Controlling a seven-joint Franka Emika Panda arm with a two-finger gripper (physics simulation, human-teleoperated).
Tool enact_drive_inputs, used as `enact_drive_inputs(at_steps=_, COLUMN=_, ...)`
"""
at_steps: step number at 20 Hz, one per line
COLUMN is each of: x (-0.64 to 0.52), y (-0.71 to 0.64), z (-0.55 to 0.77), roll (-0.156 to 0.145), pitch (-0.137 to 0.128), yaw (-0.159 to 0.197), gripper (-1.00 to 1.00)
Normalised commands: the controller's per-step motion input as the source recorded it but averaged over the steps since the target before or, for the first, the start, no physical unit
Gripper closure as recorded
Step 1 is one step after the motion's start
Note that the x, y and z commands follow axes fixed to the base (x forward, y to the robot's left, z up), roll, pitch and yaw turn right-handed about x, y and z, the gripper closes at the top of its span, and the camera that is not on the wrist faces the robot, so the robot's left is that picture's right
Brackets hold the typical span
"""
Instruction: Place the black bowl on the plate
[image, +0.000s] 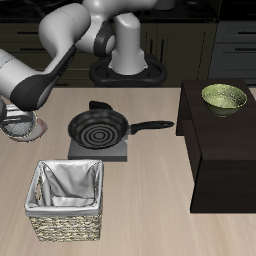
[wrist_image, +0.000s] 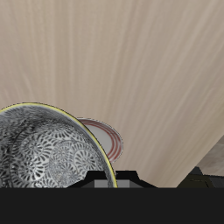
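Note:
The black bowl (wrist_image: 48, 153), grey-silver and mottled inside, fills much of the wrist view, and its rim reaches my gripper (wrist_image: 111, 182). The fingers stand close together at that rim, shut on it. The plate's (wrist_image: 107, 133) pinkish-red rim shows just past the bowl's edge, underneath it. In the exterior view the bowl (image: 20, 124) is at the table's side edge under my arm, with the hand mostly cut off by the frame. I cannot tell whether the bowl touches the plate.
A black ridged frying pan (image: 98, 128) rests on a grey stove plate (image: 100, 150) mid-table, with its handle pointing toward a dark cabinet (image: 225, 150). An olive-green bowl (image: 224, 97) sits on top of the cabinet. A woven basket (image: 67, 200) stands near the front edge.

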Motion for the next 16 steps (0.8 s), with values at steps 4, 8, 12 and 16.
enact_drive_inputs(at_steps=4, x=-0.03, y=-0.17, z=-0.23, roll=-0.053, pitch=0.063, yaw=-0.028, gripper=1.0)
enact_drive_inputs(at_steps=8, x=-0.17, y=0.02, z=-0.26, roll=-0.008, pitch=0.064, yaw=-0.01, gripper=1.0)
enact_drive_inputs(at_steps=12, x=-0.22, y=0.06, z=-0.31, roll=0.01, pitch=0.089, yaw=-0.02, gripper=1.0)
enact_drive_inputs(at_steps=16, x=-0.16, y=-0.02, z=-0.06, roll=0.011, pitch=0.024, yaw=-0.019, gripper=1.0)
